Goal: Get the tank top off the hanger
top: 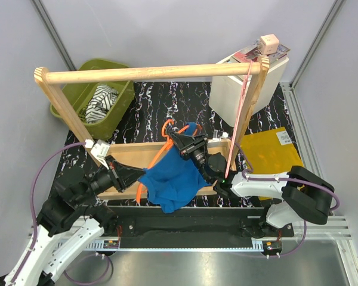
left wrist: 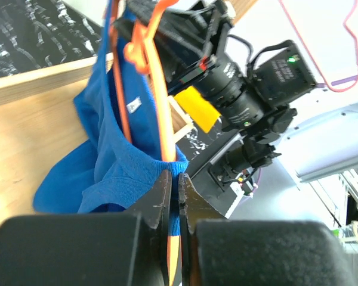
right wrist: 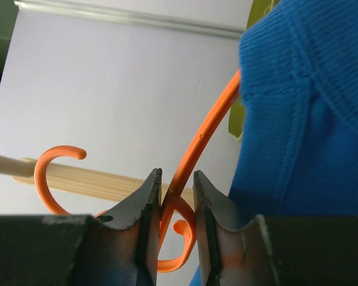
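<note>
The left claw (left wrist: 174, 179) is clenched on the top (left wrist: 107, 173) beside the hanger (left wrist: 161, 89) arm. The right claw (right wrist: 176, 179) grips the hanger's neck. Both hang over the bench (top: 149, 101), mid-scene.

The tank top (right wrist: 304, 107) is a matt, finely ribbed knit cloth. The hanger (right wrist: 197, 149) looks like smooth, glossy plastic, while the rack's rail (top: 149, 73) is pale bare wood, grain showing.
</note>
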You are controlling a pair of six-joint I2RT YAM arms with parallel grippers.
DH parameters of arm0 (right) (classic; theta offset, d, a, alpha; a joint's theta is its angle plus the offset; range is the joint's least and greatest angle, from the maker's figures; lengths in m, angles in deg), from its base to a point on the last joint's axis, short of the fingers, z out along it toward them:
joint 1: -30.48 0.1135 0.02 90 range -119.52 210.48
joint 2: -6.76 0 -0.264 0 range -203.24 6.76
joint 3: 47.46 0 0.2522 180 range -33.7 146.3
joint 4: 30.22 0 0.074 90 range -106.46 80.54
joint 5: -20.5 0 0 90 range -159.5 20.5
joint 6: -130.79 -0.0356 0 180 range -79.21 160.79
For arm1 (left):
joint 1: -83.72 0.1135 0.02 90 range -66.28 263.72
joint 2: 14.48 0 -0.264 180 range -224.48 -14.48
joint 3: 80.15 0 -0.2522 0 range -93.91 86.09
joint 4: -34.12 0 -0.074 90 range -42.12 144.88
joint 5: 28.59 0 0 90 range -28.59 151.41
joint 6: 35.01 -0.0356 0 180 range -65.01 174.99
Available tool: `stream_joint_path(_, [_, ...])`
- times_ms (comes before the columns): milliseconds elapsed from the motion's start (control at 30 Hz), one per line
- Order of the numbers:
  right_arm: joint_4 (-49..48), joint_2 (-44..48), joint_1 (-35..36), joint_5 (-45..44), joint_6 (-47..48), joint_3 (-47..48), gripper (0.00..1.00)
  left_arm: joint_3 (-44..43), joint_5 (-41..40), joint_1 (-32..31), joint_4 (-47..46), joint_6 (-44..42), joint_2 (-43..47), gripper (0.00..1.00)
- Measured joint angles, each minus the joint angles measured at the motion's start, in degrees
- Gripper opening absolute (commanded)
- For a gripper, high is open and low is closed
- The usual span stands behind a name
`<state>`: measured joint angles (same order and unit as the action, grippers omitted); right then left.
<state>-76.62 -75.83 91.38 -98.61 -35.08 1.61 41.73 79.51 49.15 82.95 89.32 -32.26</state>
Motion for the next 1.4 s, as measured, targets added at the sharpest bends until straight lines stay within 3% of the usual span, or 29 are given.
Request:
stream_joint_path(433, [0.79, -1.49, -0.79, -12.59, -10.99, -0.09, 0.0, 1.03, -2.1, 0.0, 2.38, 0.26, 1.84, 0.0])
stream_joint_path(800, [11.17, -2.25, -0.94, -19.98, -24.55, 3.26, 0.0, 3.54, -2.58, 0.0, 2.47, 1.73, 3.13, 0.0])
stream_joint_path(1100, [21.7, -2.21, -2.62, -20.76, -33.33, 6.6, 0.0, 5.9, -2.64, 0.0, 2.56, 3.43, 4.31, 0.0])
stream_joint_path(1400, [25.62, -2.16, -4.57, -16.81, -36.3, 6.91, 0.0, 5.92, -2.23, 0.0, 2.49, 5.18, 4.28, 0.0])
